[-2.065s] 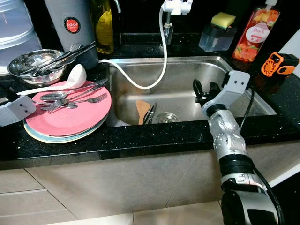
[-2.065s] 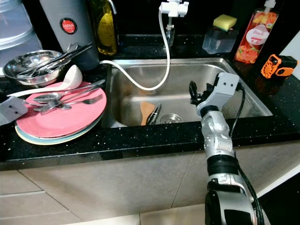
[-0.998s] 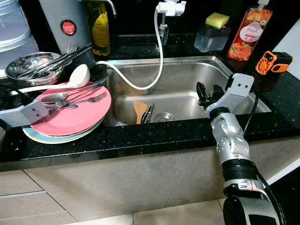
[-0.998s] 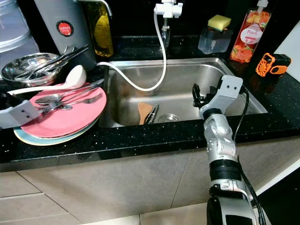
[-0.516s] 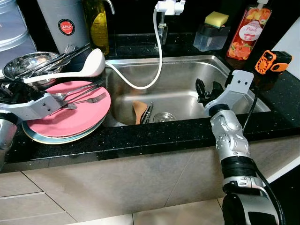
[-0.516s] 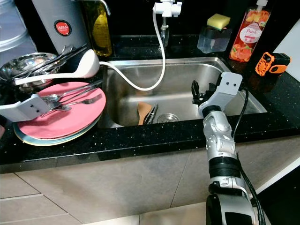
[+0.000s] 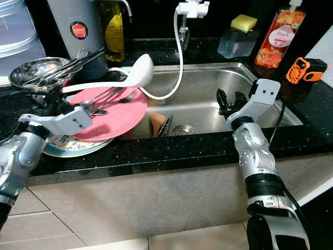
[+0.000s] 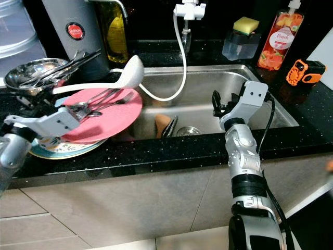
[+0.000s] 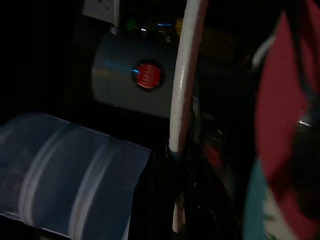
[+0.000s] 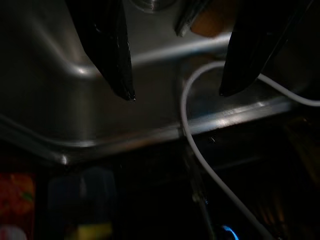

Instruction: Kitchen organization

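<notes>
- At the left of the black worktop [image 7: 171, 153], the left end effector [image 7: 49, 112] sits at the near rim of the pink plate [image 7: 117, 112]; its fingers are closed on the handle of a white ladle.
- The pink plate is tilted, its far edge reaching over the rim of the steel sink [image 7: 208, 83], above a patterned plate [image 7: 67, 147] lying flat on the worktop.
- Forks and spoons [image 7: 106, 99] lie on the pink plate, and the white ladle [image 7: 138, 70] is held above them, bowl toward the sink.
- Over the sink's right side, the right end effector [image 10: 175, 92] hangs with fingers spread apart, gripping nothing.
- A wooden spatula [image 7: 156, 121] lies in the basin by the drain [image 7: 183, 129].
- A white hose [image 7: 177, 62] loops down from the tap [image 7: 193, 8].
</notes>
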You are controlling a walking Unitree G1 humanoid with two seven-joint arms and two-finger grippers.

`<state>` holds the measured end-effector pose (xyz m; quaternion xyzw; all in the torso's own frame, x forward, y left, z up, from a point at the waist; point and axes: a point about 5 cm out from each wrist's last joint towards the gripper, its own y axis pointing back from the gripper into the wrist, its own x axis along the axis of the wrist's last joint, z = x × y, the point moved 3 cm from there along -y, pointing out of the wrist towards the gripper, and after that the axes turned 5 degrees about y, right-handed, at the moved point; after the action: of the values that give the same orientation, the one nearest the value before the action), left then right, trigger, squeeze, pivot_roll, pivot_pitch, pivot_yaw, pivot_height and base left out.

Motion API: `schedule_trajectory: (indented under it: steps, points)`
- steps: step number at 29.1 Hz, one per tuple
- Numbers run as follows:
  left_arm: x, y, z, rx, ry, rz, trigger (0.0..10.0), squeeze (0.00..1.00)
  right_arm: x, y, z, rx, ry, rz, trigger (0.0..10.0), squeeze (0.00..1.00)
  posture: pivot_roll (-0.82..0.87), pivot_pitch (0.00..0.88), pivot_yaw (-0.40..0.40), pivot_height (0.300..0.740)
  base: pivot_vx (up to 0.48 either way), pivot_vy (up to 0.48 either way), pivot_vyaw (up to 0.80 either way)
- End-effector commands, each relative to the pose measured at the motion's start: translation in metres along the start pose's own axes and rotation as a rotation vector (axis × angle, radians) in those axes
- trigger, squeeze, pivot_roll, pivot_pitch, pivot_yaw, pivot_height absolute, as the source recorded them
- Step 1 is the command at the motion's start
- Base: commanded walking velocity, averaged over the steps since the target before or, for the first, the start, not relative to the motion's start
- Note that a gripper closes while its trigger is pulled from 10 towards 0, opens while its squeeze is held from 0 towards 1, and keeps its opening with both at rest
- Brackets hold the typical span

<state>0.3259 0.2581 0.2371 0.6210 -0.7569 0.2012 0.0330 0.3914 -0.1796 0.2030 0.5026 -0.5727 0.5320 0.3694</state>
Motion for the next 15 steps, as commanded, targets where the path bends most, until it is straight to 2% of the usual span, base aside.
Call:
schedule_trajectory:
  steps: [1, 2, 4, 12, 15]
  points:
    - [0.009, -0.006, -0.005, 0.051, 0.032, 0.015, 10.0, 0.00, 0.015, -0.004, -0.018, 0.090, -0.016, 0.052, 10.0, 0.00, 0.26, 0.000, -0.048, 0.740, 0.000, 0.000, 0.00]
    - [0.010, -0.008, -0.010, 0.059, 0.036, 0.015, 10.0, 0.00, 0.020, -0.005, -0.029, 0.142, -0.022, 0.070, 10.0, 0.00, 0.26, 0.000, -0.045, 0.740, 0.000, 0.000, 0.00]
    - [0.009, -0.008, -0.013, 0.057, 0.033, 0.010, 10.0, 0.00, 0.018, -0.005, -0.030, 0.150, -0.020, 0.064, 10.0, 0.00, 0.26, 0.000, -0.045, 0.740, 0.000, 0.000, 0.00]
    - [0.006, -0.002, -0.019, 0.074, 0.023, -0.013, 10.0, 0.00, 0.012, -0.001, -0.028, 0.153, -0.036, 0.046, 10.0, 0.00, 0.27, 0.000, -0.043, 0.740, 0.000, 0.000, 0.00]
    - [0.007, -0.009, -0.028, 0.126, 0.026, -0.038, 10.0, 0.00, 0.024, 0.003, -0.046, 0.277, -0.108, 0.085, 10.0, 0.00, 0.27, 0.000, -0.047, 0.740, 0.000, 0.000, 0.00]
